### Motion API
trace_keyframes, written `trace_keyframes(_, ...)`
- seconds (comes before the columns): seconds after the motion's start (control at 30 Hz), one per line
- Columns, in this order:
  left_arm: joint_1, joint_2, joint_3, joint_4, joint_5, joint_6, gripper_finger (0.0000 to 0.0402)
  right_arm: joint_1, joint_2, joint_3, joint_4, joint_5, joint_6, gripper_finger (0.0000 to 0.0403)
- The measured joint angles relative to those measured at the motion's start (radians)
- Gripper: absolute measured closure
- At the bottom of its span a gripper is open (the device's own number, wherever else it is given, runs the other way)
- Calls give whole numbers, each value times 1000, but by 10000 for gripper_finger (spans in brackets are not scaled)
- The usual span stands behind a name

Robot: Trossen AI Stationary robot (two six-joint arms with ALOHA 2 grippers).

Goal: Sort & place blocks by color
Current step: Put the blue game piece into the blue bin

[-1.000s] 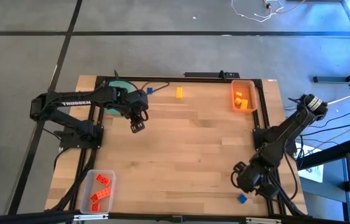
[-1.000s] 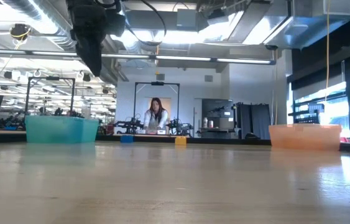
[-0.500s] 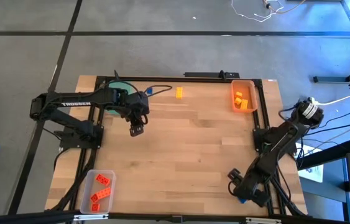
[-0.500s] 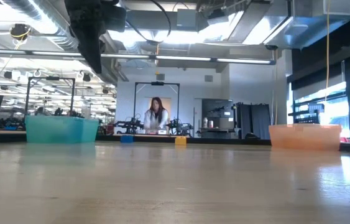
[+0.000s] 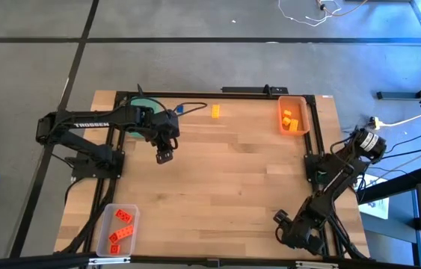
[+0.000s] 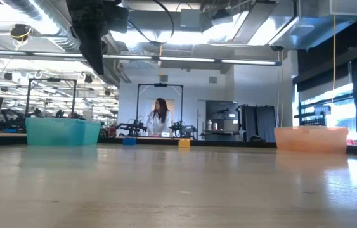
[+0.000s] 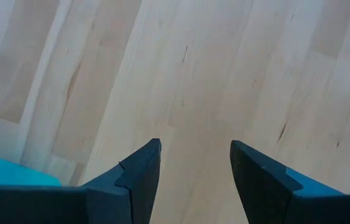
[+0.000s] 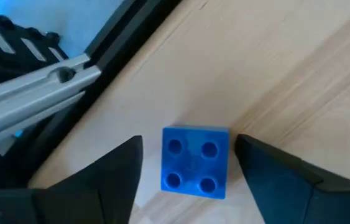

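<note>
A blue block (image 8: 194, 163) lies studs-up on the wood near the table's near right corner. My right gripper (image 8: 188, 149) is open, pointing down over it with one finger on either side, apart from it. In the high view my right gripper (image 5: 296, 232) hides this block. My left gripper (image 5: 164, 155) is open and empty over bare wood near the green tray (image 5: 140, 104); it hangs high in the low view (image 6: 92, 31). Another blue block (image 5: 179, 109) and a yellow block (image 5: 215, 111) rest flat near the far edge.
The orange tray (image 5: 293, 116) at the far right holds yellow blocks. The clear tray (image 5: 117, 229) at the near left holds red-orange blocks. A black frame rail (image 8: 131, 31) runs close beside the right gripper. A person (image 6: 160, 117) stands in the room far behind the table.
My right gripper has moved toward the table's near edge and come over the blue block at the near right corner, which showed beside it a second ago and is now covered in the high view.
</note>
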Motion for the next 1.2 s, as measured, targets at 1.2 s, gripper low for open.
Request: trace_keyframes(1.2,-1,0,0,2,13,131,217,-213,65,136,-285,188,337,265)
